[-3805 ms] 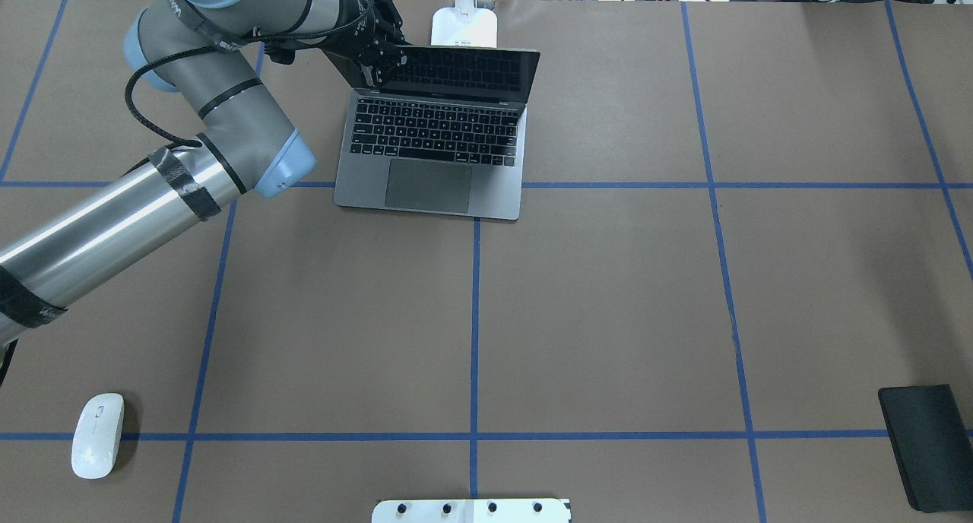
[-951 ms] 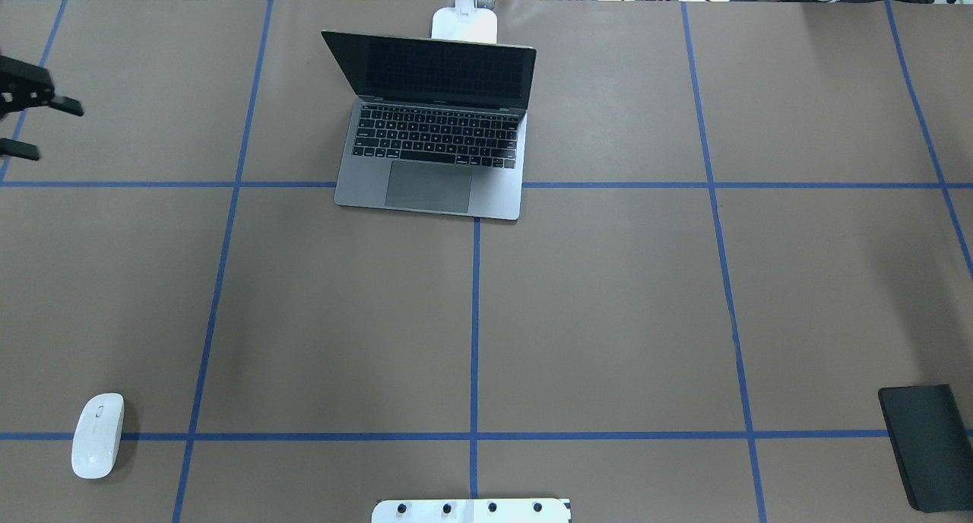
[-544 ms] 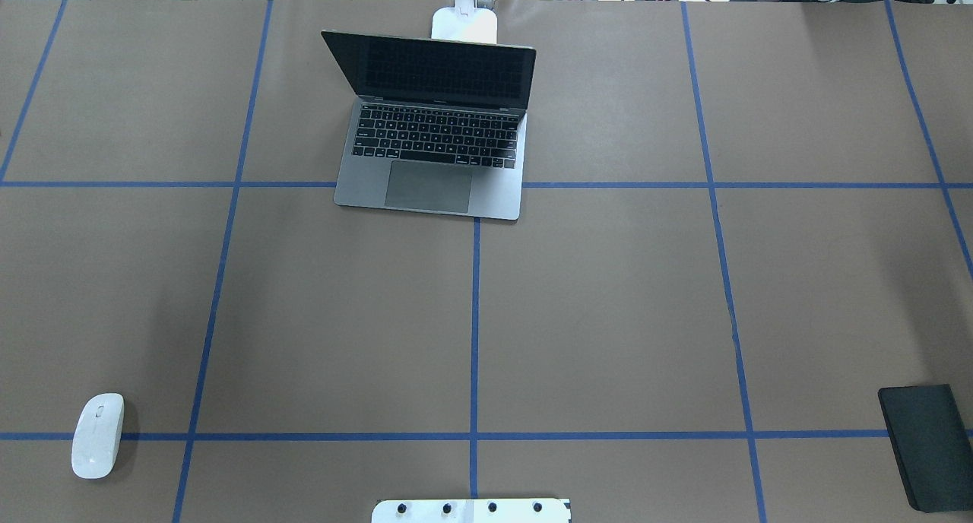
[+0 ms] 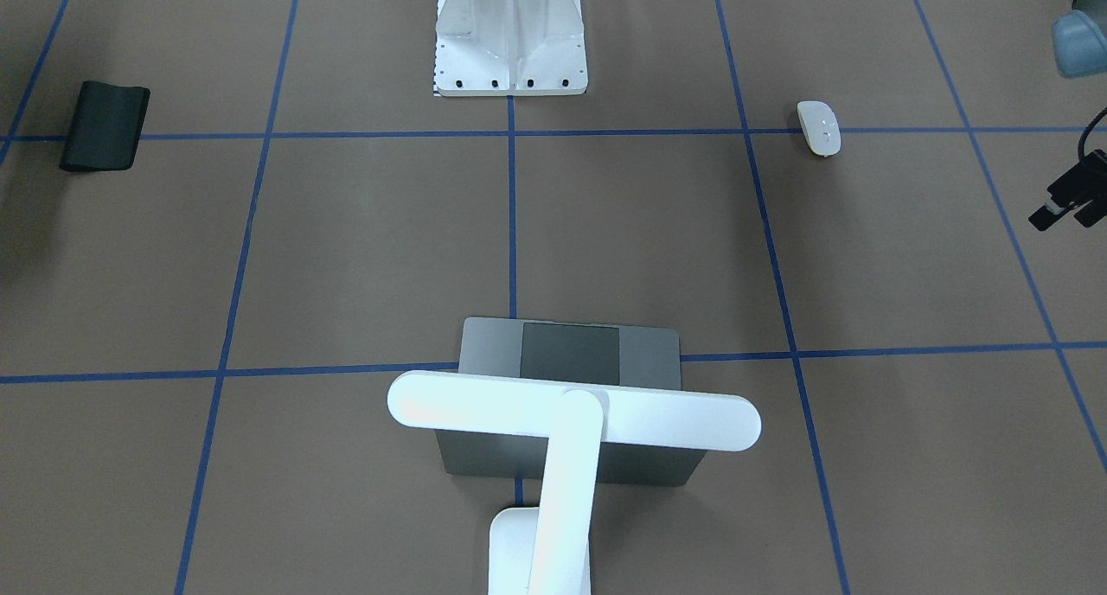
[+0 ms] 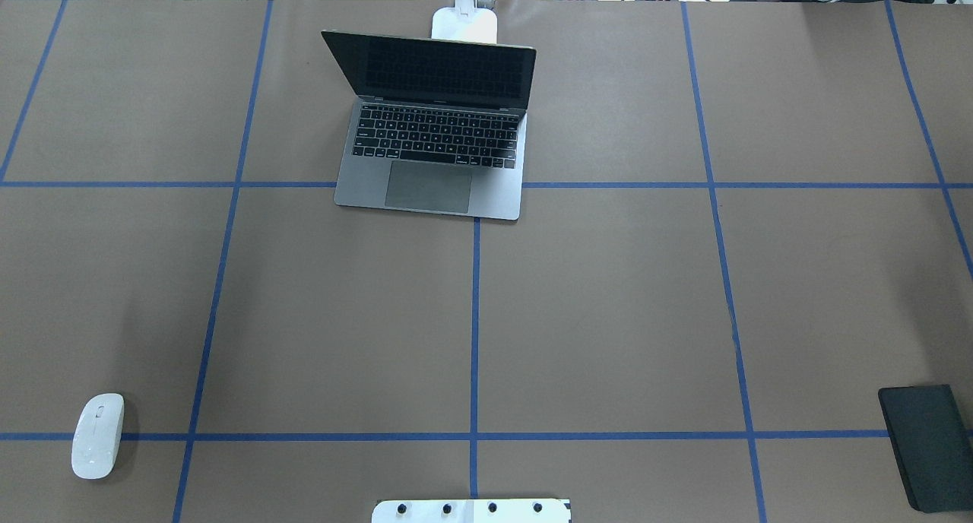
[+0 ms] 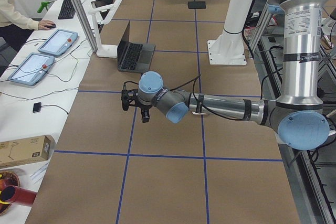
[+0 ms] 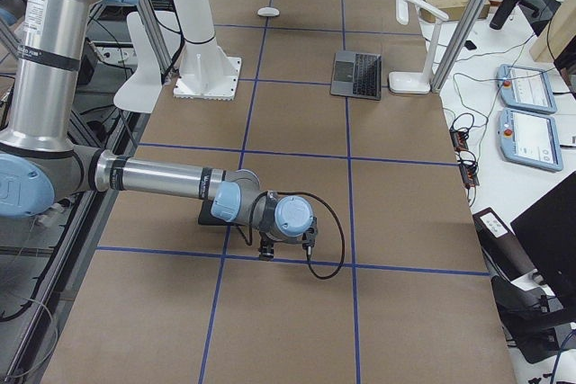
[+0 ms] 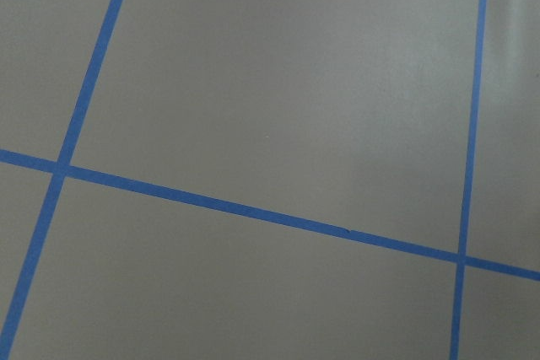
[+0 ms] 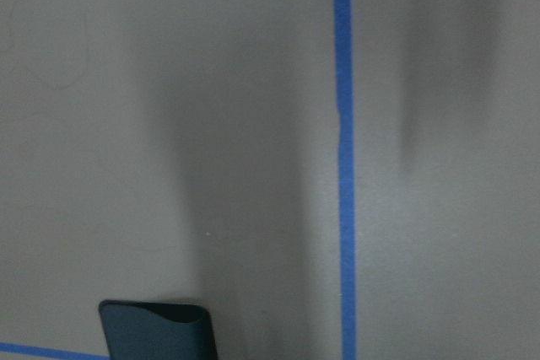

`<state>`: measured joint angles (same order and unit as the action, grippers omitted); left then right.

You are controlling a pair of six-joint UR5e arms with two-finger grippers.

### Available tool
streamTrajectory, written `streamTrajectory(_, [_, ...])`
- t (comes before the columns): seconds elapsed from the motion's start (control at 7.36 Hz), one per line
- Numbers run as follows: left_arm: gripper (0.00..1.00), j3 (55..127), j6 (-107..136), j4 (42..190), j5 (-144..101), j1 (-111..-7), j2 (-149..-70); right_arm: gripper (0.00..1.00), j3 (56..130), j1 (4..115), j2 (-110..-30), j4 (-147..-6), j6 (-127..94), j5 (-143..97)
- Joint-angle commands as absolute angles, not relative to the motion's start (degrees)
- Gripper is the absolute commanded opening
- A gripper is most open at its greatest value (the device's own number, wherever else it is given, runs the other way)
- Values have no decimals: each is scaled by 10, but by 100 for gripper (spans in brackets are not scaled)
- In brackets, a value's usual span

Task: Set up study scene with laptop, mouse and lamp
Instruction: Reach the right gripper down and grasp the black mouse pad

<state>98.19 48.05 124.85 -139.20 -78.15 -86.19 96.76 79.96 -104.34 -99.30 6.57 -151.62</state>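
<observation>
Left gripper (image 4: 1062, 207): only partly in the front view, at the frame edge, over my left end of the table (image 5: 608, 318). The fingers are wide apart. Nothing seen in them. Left wrist cam shows bare brown table and blue tape (image 8: 253, 208) only.

Right gripper (image 7: 268, 249): seen only from the side cams, pointing down close above the table at my right end. Finger gap: wide open. Right wrist cam shows table, tape and the top edge of the black mat (image 9: 156, 330) at the bottom of frame.

Laptop (image 5: 433, 150): far centre of the table, lid open, screen dark, keyboard facing me. Its front edge sits on a tape line.

Lamp (image 4: 571, 409): directly behind the laptop, base at the far table edge, just beside the lid. From the front cam the bar head lies crosswise above the laptop and hides the keyboard; only the trackpad end shows.

Mouse (image 5: 97, 435): near-left corner on my side, lying across a tape line, well apart from the laptop and from both grippers.

Mat is at the near-right edge, flat, well apart from everything else. White mount (image 4: 510, 37) at near centre, between my arms.

Both arms are stretched out low over the table ends; neither touches a task item.
</observation>
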Motion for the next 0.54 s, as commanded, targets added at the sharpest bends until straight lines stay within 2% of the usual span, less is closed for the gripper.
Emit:
streamTrajectory(0.0, [96, 983, 434, 1250, -1392, -783, -839, 100, 967, 730, -1053, -993, 65, -1572])
streamTrajectory(0.41, [96, 984, 419, 1262, -1392, -785, -831, 100, 966, 651, -1049, -993, 63, -1587])
